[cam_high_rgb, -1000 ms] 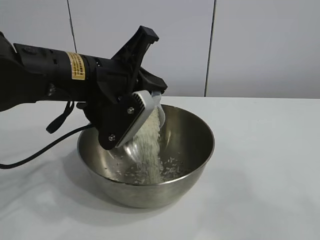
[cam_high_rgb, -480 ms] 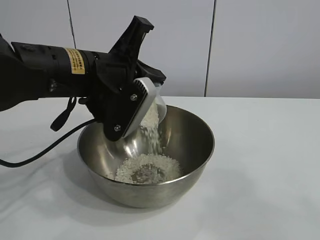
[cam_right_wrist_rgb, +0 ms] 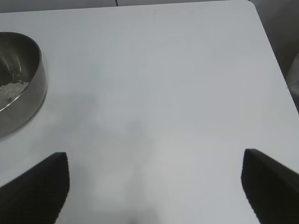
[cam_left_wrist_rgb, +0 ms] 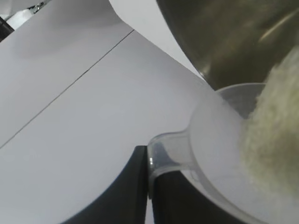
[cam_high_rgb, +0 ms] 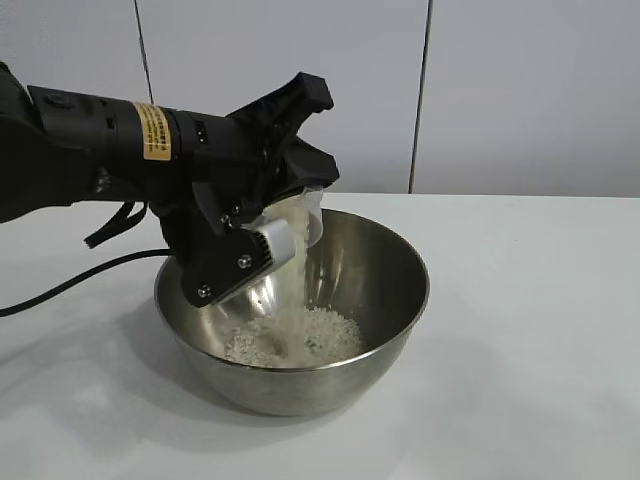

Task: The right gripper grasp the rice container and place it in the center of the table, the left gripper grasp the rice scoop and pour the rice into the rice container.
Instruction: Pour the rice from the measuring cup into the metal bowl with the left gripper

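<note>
The rice container [cam_high_rgb: 385, 330], a shiny steel bowl, stands on the white table [cam_high_rgb: 530, 350] near its middle, with a pale heap of rice [cam_high_rgb: 300, 338] in its bottom. My left gripper [cam_high_rgb: 285, 200] is shut on the handle of the rice scoop [cam_high_rgb: 300, 222], held tipped over the bowl's left rim. In the left wrist view the fingers [cam_left_wrist_rgb: 133, 186] pinch the scoop's clear handle [cam_left_wrist_rgb: 166, 151], with rice [cam_left_wrist_rgb: 271, 140] at its mouth. My right gripper [cam_right_wrist_rgb: 154, 186] is open and empty above bare table, to the side of the bowl [cam_right_wrist_rgb: 21, 79]. It does not show in the exterior view.
A black cable [cam_high_rgb: 70, 285] trails from the left arm across the table on the left. A grey panelled wall [cam_high_rgb: 500, 90] stands behind the table. The table's far edge and corner [cam_right_wrist_rgb: 250, 4] show in the right wrist view.
The left gripper has turned the scoop further and dropped a little lower over the bowl. The falling stream of rice has thickened and the heap in the bowl has grown.
</note>
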You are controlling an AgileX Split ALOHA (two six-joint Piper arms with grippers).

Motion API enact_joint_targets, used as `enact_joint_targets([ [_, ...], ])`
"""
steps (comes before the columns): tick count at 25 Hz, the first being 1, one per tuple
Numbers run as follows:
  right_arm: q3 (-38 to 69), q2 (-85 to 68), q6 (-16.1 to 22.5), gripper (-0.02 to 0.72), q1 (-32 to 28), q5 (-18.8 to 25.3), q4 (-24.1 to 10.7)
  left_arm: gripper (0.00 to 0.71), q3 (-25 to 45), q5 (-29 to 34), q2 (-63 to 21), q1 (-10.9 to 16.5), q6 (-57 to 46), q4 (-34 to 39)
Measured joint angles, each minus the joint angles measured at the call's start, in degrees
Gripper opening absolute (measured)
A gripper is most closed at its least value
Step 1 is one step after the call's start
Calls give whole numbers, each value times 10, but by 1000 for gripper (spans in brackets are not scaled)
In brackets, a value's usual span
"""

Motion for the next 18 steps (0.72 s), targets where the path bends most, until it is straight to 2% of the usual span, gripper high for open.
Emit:
enact_joint_targets([
  [18, 0, 0, 0, 694, 0, 0, 0, 11, -20, 16, 0, 0, 27, 6],
])
